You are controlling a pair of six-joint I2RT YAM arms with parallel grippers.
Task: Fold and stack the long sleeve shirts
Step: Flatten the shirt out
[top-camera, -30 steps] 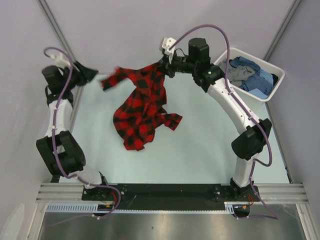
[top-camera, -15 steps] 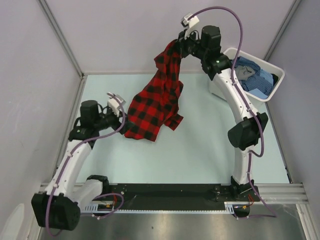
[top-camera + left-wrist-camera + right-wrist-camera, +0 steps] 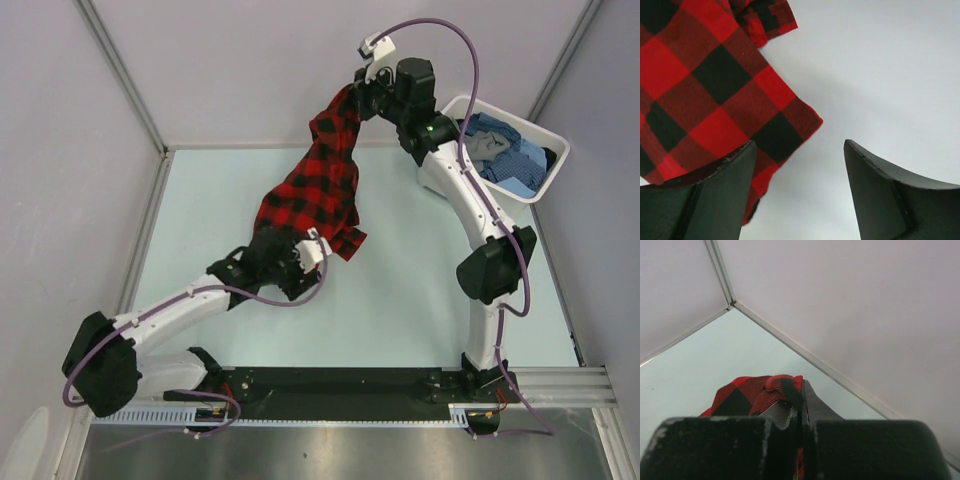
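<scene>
A red-and-black check long sleeve shirt (image 3: 312, 190) hangs from my right gripper (image 3: 358, 100), raised near the back wall. Its lower part trails onto the table. In the right wrist view the right gripper (image 3: 801, 390) is shut on a bunched fold of the red-and-black shirt (image 3: 740, 395). My left gripper (image 3: 297, 252) sits low at the shirt's bottom hem. In the left wrist view the left gripper (image 3: 797, 150) is open; a corner of the check cloth (image 3: 705, 90) lies by the left finger, with bare table between the jaws. More shirts, blue check (image 3: 515, 165) and grey (image 3: 478, 150), lie in a tub.
The white plastic tub (image 3: 552, 140) stands at the back right, beside the right arm's elbow. Grey walls with metal frame posts (image 3: 120, 75) close the table on the left, back and right. The pale table surface (image 3: 420, 270) extends in front of the hanging shirt.
My left arm swung from the far left edge in under the shirt's lower hem, and its jaws opened wider. The right gripper moved the shirt back, then held.
</scene>
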